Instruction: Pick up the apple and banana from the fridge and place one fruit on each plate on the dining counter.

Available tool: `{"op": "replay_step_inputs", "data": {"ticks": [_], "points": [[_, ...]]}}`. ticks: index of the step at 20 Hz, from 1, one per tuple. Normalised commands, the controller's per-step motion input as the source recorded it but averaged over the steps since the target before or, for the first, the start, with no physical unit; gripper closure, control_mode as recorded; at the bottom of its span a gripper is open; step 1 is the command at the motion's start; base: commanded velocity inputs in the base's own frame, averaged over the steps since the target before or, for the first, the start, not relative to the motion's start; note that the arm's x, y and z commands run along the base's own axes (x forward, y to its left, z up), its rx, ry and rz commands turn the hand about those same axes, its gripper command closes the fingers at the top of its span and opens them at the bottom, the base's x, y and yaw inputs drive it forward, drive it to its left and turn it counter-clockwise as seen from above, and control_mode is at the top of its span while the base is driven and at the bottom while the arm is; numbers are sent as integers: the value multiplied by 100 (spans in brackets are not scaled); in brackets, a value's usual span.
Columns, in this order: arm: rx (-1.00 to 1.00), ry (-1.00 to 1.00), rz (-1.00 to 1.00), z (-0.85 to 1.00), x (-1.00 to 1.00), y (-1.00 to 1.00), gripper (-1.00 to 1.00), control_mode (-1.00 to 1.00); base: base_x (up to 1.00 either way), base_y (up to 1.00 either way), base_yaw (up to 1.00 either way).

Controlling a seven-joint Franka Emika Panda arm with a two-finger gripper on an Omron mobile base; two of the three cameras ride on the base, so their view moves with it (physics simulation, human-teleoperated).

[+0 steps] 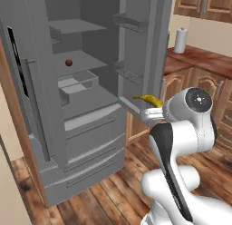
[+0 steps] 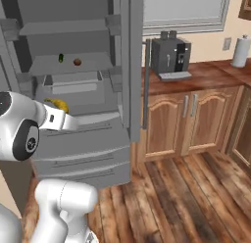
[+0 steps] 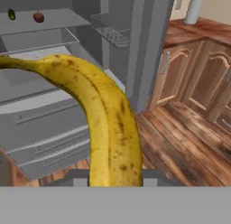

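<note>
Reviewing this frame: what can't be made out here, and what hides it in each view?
- Gripper fingers: in the hand view the banana partly covers them; the grip itself is hidden.
- Banana's lower end: hidden behind the grey gripper part at the bottom of the hand view.
- Small green item beside the apple on the fridge shelf: too small to identify in the right base view.
- Plates and dining counter: outside all three views.

Even, flat rendered light in all three views, with no hard cast shadows. The fridge (image 1: 86, 106) interior shades to darker grey toward its back wall. A soft sheen lies on the wood floor (image 2: 196, 198) and the reddish countertop (image 2: 196, 78). Edges look slightly soft and pixelated. In the hand view the banana (image 3: 106, 123) is close yet sharp, speckles clear.
</note>
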Motion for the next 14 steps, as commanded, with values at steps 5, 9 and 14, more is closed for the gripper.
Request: {"op": "replay_step_inputs", "data": {"ticks": [5, 9, 14], "points": [[0, 0, 0, 0, 0, 0, 100, 100, -71, 13, -47], [0, 0, 0, 0, 0, 0, 100, 100, -80, 25, -49], [0, 0, 0, 0, 0, 0, 100, 100, -88, 19, -47]]}}
